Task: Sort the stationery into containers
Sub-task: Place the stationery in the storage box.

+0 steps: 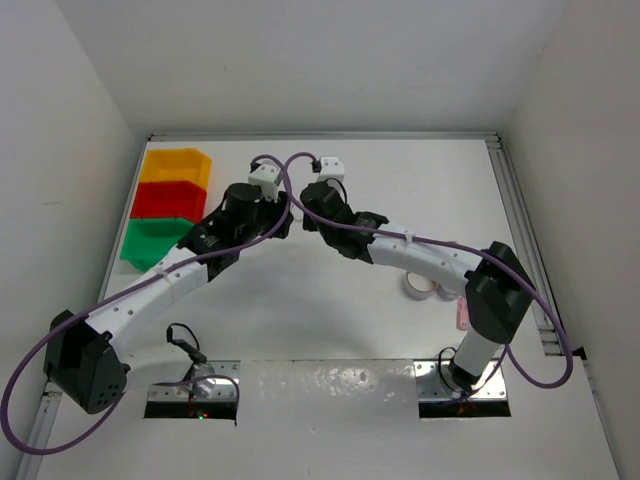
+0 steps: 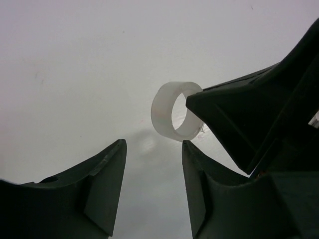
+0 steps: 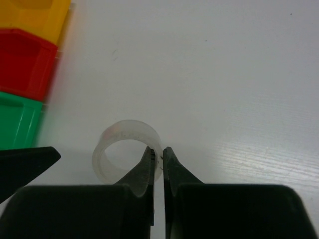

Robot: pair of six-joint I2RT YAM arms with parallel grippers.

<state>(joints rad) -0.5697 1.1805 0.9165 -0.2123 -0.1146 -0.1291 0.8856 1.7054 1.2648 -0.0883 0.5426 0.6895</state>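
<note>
Up close in the right wrist view, the right tool is clenched on the wall of a translucent white ring of tape, one finger inside the ring and one outside, with only a sliver of gap between them. The ring is held up over the white bench, clear of the surface. Facing it, the left tool stands partly spread with nothing between its fingers, their tips just short of the ring. Farther off to the left, a green plastic bin, a red plastic bin and a yellow plastic bin sit in a row, each cut off by the frame edge. From above, both tools are hidden beneath their wrists. A beige tape roll and a pale pink stick lie beside the right arm, the stick partly covered by it.
</note>
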